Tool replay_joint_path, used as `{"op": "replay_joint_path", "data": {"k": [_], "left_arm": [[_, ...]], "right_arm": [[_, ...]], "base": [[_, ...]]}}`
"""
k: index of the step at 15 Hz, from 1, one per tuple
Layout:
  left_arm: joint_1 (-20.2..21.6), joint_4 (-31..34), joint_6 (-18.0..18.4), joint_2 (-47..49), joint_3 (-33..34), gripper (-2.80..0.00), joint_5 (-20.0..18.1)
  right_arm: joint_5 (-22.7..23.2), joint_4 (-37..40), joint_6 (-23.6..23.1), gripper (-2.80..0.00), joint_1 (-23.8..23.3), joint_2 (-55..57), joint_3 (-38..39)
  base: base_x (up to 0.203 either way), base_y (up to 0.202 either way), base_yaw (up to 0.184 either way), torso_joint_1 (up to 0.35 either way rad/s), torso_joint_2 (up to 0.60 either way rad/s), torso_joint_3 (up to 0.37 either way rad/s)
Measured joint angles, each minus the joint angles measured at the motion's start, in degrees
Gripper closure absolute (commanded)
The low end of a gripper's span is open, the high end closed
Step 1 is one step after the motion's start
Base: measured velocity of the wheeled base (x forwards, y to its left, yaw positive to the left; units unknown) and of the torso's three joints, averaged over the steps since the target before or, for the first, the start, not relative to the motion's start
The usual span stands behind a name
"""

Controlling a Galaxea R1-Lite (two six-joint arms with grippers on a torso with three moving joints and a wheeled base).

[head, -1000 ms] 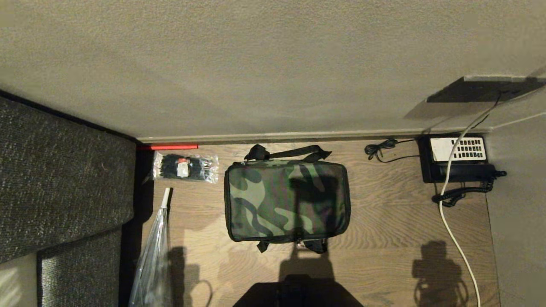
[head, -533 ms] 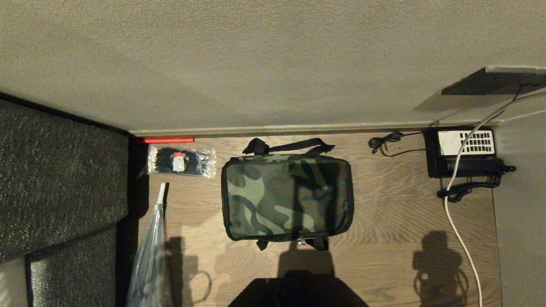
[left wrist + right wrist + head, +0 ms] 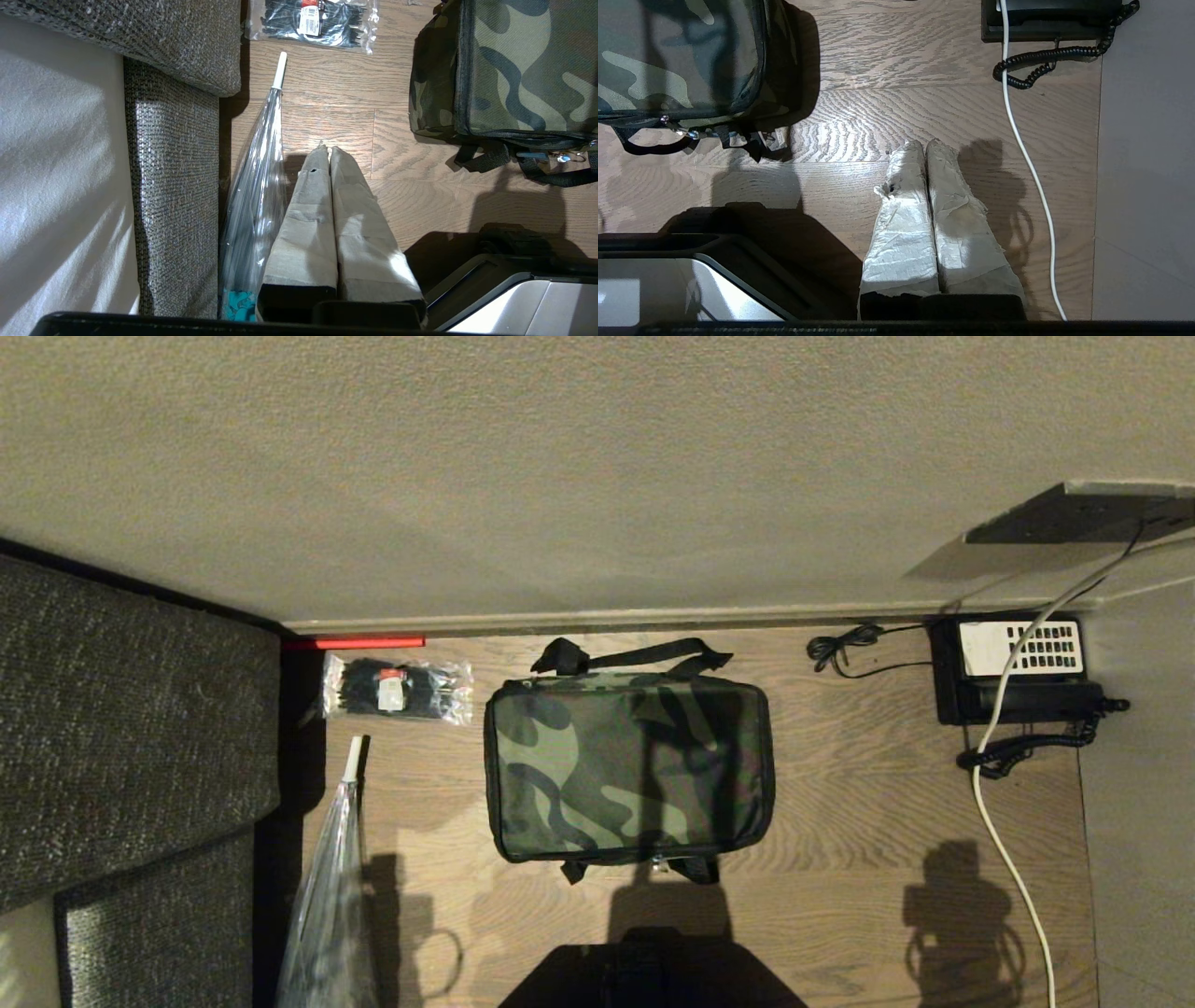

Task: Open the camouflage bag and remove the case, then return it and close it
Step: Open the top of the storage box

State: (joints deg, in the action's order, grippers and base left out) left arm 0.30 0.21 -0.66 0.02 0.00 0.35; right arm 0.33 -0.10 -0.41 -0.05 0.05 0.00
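Camouflage bag (image 3: 628, 767) lies closed at frame centre on wood floor (image 3: 840, 821), strap handles at upper and lower edges. Clear packet of black ties (image 3: 397, 690) just left of its upper corner; clear folded umbrella (image 3: 329, 905) lower left beside grey sofa (image 3: 131, 728). Black telephone (image 3: 1018, 667) upper right, white cable (image 3: 1004, 859) crossing it. No gripper in frame.

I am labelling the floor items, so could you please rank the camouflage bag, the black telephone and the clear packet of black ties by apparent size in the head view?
1. camouflage bag, clearly largest.
2. black telephone.
3. packet of black ties, looking only slightly smaller than the telephone.
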Motion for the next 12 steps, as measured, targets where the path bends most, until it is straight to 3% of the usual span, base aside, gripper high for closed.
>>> {"op": "replay_joint_path", "data": {"k": [12], "left_arm": [[0.0,0.0,0.0,0.0,0.0,0.00,0.0]], "right_arm": [[0.0,0.0,0.0,0.00,0.0,0.0,0.0]], "base": [[0.000,0.000,0.000,0.000,0.00,0.000]]}}
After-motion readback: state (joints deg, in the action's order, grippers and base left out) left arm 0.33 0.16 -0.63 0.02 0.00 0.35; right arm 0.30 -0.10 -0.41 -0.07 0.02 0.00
